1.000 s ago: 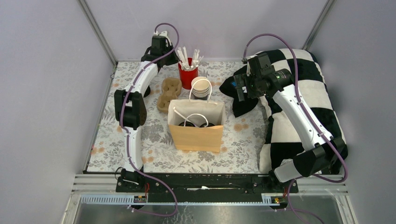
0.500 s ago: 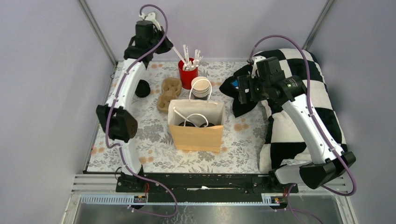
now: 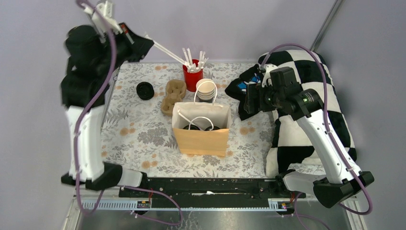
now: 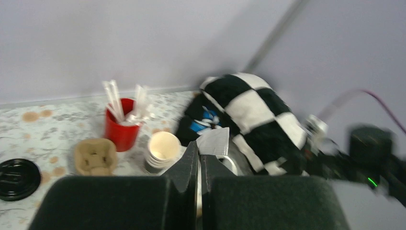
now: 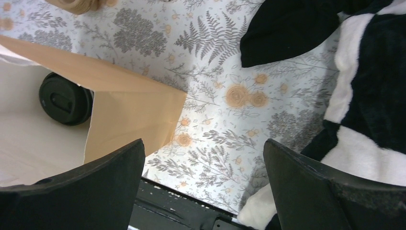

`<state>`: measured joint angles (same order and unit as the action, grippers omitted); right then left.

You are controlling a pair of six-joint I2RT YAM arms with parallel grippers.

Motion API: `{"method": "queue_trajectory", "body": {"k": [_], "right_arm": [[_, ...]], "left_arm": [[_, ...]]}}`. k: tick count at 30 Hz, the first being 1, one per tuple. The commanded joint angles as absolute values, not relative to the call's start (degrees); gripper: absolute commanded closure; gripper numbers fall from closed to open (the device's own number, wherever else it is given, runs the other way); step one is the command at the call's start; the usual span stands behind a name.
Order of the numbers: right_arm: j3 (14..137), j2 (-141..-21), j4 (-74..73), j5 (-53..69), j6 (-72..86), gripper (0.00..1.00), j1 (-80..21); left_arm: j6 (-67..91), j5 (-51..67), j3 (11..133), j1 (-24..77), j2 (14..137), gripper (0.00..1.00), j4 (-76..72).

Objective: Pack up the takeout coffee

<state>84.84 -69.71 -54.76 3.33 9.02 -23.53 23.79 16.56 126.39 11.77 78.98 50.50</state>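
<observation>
Left pincer [image 4: 199,160] is clenched tight, way up at 10 o'clock from the bag [image 3: 201,139]. Right pincer [image 5: 203,148] hangs wide open at the bag's 3 o'clock. The cups [image 5: 64,98] sit inside the bag, mid bench [image 3: 143,143].

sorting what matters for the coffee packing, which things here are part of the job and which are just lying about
For the job: black-lidded cup inside the paper bag, red cup of sticks.

Lying about: lidless cup stack, cardboard carrier, checkered blanket, black lid on the table (unclear whether a cup sits under it).
</observation>
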Motion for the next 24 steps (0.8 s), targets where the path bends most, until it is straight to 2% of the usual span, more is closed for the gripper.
{"method": "queue_trajectory", "body": {"k": [1, 7, 14, 18, 24], "right_arm": [[82.81, -67.0, -53.04, 8.0, 12.01, 0.0, -23.2], [80.42, -64.34, -53.95, 8.1, 11.78, 0.0, -23.2], [79.15, -60.54, -55.03, 9.26, 12.78, 0.0, -23.2], [78.89, -58.83, -55.73, 9.23, 12.66, 0.0, -23.25], [78.41, -57.58, -56.59, 9.59, 12.42, 0.0, -23.46]], "left_arm": [[22.94, 32.48, 125.61, 12.04, 71.12, 1.0, 60.07], [26.21, 36.18, 114.6, 12.04, 61.74, 1.0, 60.98], [24.46, 40.0, 101.98, 12.12, 59.85, 1.0, 58.01], [20.37, 35.35, 98.53, 12.19, 60.33, 1.0, 58.05], [21.91, 36.04, 97.89, 12.45, 61.65, 1.0, 53.08]]}}
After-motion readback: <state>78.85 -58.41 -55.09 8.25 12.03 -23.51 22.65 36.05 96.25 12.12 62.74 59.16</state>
